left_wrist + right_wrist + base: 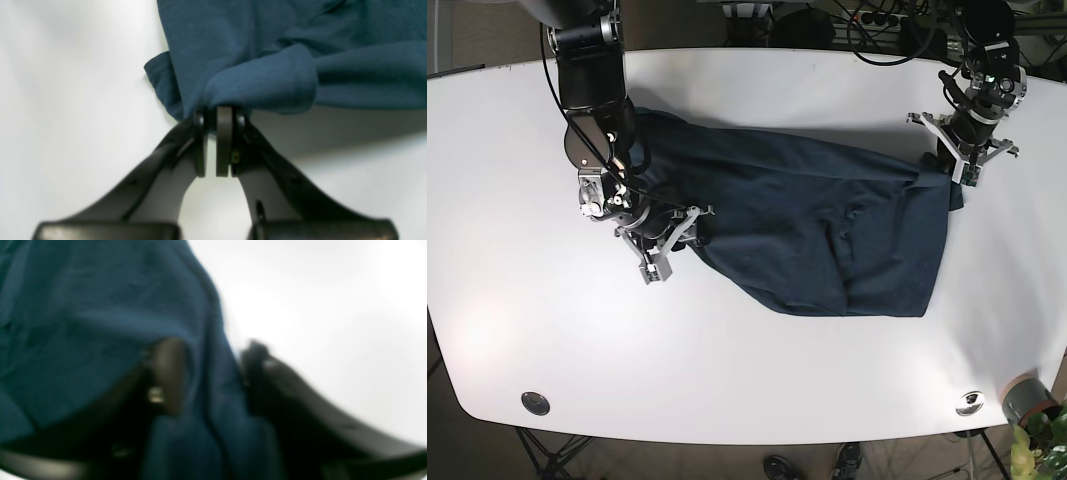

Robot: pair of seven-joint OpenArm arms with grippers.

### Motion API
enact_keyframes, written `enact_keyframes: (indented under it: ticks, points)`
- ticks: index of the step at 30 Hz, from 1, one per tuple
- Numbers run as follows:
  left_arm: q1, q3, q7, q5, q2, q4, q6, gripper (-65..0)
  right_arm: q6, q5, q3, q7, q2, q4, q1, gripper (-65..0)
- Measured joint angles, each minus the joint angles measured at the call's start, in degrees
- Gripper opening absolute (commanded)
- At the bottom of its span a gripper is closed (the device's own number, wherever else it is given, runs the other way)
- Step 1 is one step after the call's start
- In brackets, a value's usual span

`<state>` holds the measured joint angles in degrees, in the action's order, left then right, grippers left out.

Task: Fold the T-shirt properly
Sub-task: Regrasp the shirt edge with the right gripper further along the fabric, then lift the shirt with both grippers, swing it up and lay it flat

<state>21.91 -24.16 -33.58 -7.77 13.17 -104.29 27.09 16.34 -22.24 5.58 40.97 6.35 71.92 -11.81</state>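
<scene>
Glossy white oval table [757, 400], black cables [882, 22] behind, potted plant [1035, 435] at corner, dark floor [467, 455]

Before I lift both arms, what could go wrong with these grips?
The left gripper pinches only a bunched edge of the T-shirt, so it may slip free. The right gripper is still closing on the cloth's edge; the blurred view cannot confirm a hold, so one side could drop.

The T-shirt [817, 225] lies across the middle of the desk [747, 370], the right gripper [667, 243] at its left edge, the left gripper [949, 165] at its far right corner
</scene>
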Motion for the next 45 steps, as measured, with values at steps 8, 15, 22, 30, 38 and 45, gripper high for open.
enact_keyframes:
  ticks: [8, 15, 22, 30, 38, 45]
  points:
    - [0.0, 0.0, 0.0, 0.0, 0.0, 0.0, 0.0, -65.0, -0.20, 0.4, 0.0, 0.2, 0.0, 0.0, 0.2, -61.2]
    - [-1.0, 0.0, -0.4, 0.0, 0.0, 0.0, 0.0, -65.0, -0.50, 1.0, 0.0, 1.3, 0.3, 4.6, 2.9, -62.5]
    - [-1.8, -0.2, -0.1, 0.0, 0.1, 0.0, 0.0, -65.0, -0.24, 1.0, 0.1, 2.8, 1.1, 9.4, 4.6, -62.9]
    - [-1.9, -0.2, -0.5, 0.0, 0.2, -0.2, 0.0, -65.0, -0.37, 1.3, -0.4, 3.5, 1.3, 12.5, 5.3, -62.9]
    - [-2.7, -0.2, -2.0, 0.0, 0.3, -6.4, 2.0, -65.0, -0.24, 1.2, -4.9, 2.8, 3.1, 22.7, 3.8, -62.9]
    - [-8.5, -3.6, -11.0, 0.0, 0.2, -9.4, 10.3, -65.0, 0.17, 1.0, -5.2, 3.9, 5.7, 22.8, -0.5, -62.9]
